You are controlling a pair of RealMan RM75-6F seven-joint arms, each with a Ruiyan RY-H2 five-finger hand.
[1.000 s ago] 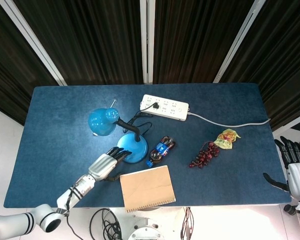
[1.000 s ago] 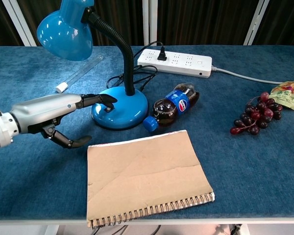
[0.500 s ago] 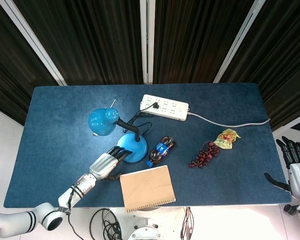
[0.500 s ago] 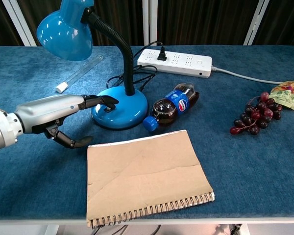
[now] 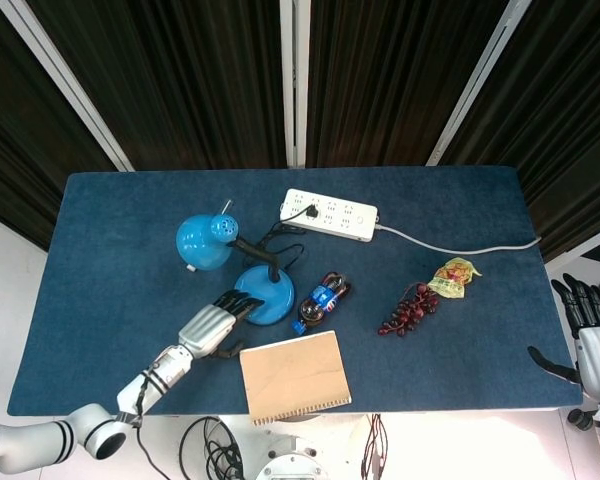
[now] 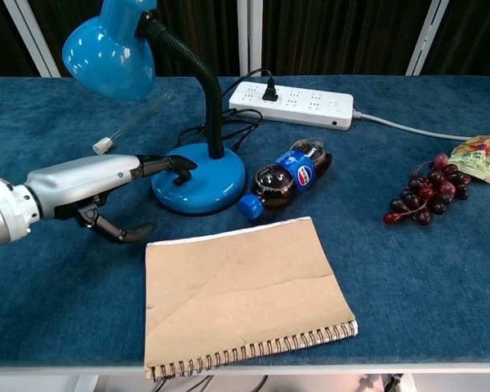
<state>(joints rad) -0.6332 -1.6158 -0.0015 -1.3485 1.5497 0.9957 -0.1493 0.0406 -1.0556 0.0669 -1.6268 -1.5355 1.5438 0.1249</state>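
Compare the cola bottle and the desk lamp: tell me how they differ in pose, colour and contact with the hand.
The cola bottle lies on its side with its cap toward the notebook; the desk lamp stands upright on its round base. The bottle is dark with a blue label; the lamp is blue all over with a black neck. The left hand has fingertips on the lamp's base, while the bottle lies apart from it. Both rest on the blue table.

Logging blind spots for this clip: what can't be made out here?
- Right hand: head view cuts it at the edge; absent from chest view.
- Lamp switch: left hand fingertips cover it, contact unclear.
- Bottle label: too small in head view.
- Snack packet: chest view cuts it.
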